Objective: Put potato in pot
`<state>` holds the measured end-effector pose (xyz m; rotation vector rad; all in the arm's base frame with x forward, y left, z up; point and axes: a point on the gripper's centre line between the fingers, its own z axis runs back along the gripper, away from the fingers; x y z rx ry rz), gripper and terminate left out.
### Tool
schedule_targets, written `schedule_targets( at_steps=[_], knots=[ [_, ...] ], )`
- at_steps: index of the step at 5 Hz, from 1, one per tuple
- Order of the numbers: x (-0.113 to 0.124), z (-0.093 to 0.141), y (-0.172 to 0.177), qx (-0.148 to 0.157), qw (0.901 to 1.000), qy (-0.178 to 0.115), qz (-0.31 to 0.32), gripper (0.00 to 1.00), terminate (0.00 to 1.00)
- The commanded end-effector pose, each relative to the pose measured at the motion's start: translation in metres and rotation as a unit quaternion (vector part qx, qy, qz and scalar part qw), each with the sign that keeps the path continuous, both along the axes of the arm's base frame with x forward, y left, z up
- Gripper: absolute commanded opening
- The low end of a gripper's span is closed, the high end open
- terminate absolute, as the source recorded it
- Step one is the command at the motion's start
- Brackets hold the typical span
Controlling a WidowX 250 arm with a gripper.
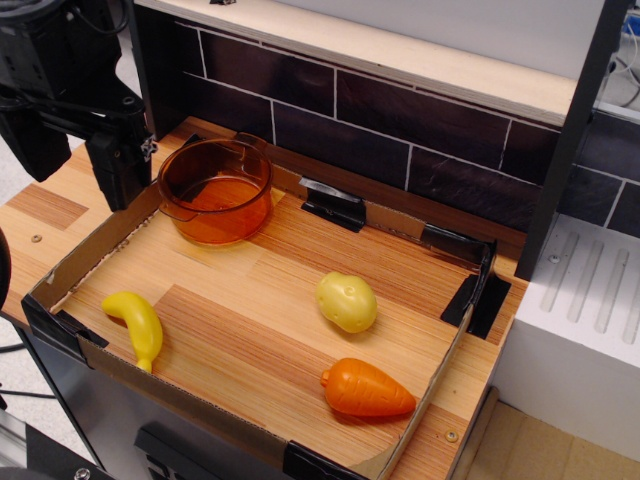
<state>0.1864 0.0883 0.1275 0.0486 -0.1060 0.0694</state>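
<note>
Bystanders on my feed: fruit, veg and furniture.
I see a banana (137, 326) lying near the front left corner of the wooden tray (240, 330), and a carrot (366, 390) near the front right, tip pointing right. Low cardboard walls (85, 243) edge the tray, held by black clips (334, 205). Behind runs a dark tile wall (400, 125) under a pale shelf (400, 55). A white unit (580, 320) stands at right.

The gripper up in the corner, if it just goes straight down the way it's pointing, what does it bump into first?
Probably the cardboard wall of the tray, just left of the pot. The gripper points downward there, but depth is unclear, so it might land on the wooden floor inside instead.
</note>
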Motion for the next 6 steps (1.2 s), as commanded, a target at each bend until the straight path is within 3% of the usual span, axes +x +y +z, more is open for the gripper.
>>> schedule_targets(
  at_steps=[1, 2, 3, 4, 5, 6],
  knots=[
    [0.000, 0.000, 0.000, 0.000, 1.0000, 0.000, 0.000, 1.00, 0.00],
    [-0.007, -0.007, -0.028, -0.020, 0.9970, -0.004, 0.075, 1.00, 0.00],
    [0.008, -0.001, -0.052, -0.096, 0.9754, -0.029, 0.196, 1.00, 0.00],
    [0.022, -0.006, -0.067, -0.108, 0.9412, -0.008, 0.320, 1.00, 0.00],
    [0.036, -0.016, -0.078, -0.117, 0.9146, -0.021, 0.387, 1.00, 0.00],
    [0.052, -0.028, -0.085, -0.111, 0.8948, -0.025, 0.432, 1.00, 0.00]
  ],
)
